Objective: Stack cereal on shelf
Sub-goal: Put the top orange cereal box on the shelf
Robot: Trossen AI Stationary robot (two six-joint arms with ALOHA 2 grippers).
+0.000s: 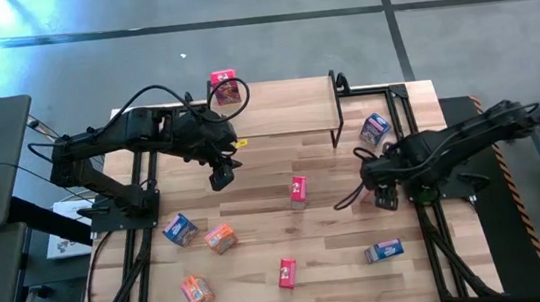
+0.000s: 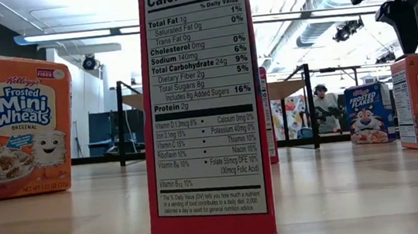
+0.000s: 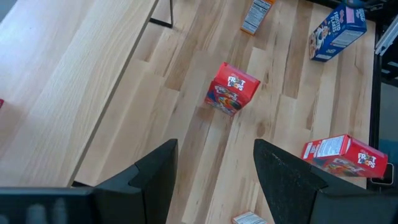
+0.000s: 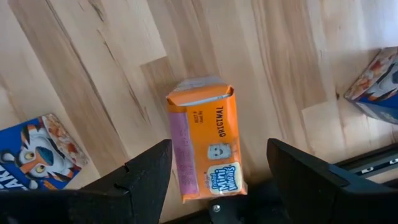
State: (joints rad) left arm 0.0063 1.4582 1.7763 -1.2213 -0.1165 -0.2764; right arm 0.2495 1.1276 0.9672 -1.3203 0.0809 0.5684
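Note:
My right gripper (image 4: pixel 214 180) is open and points down over an upright orange cereal box (image 4: pixel 205 146) on the table's right part; its fingers stand on either side without touching. My left gripper (image 1: pixel 221 178) is open, above the table just in front of the shelf (image 1: pixel 286 107). A red box (image 3: pixel 231 88) stands on the table ahead of it. One red box (image 1: pixel 225 85) stands on the shelf's far left corner. Other boxes lie scattered: red (image 1: pixel 287 272), blue (image 1: pixel 179 229), orange (image 1: pixel 220 239), orange (image 1: pixel 196 290), blue (image 1: pixel 383 251), blue (image 1: pixel 375 128).
The shelf's black legs (image 1: pixel 340 124) stand at its right end. Black frame rails (image 1: pixel 429 225) run along the table's sides. In the low view a red box (image 2: pixel 200 110) stands close to the near edge, blocking the middle. Bare wood lies between the shelf and the scattered boxes.

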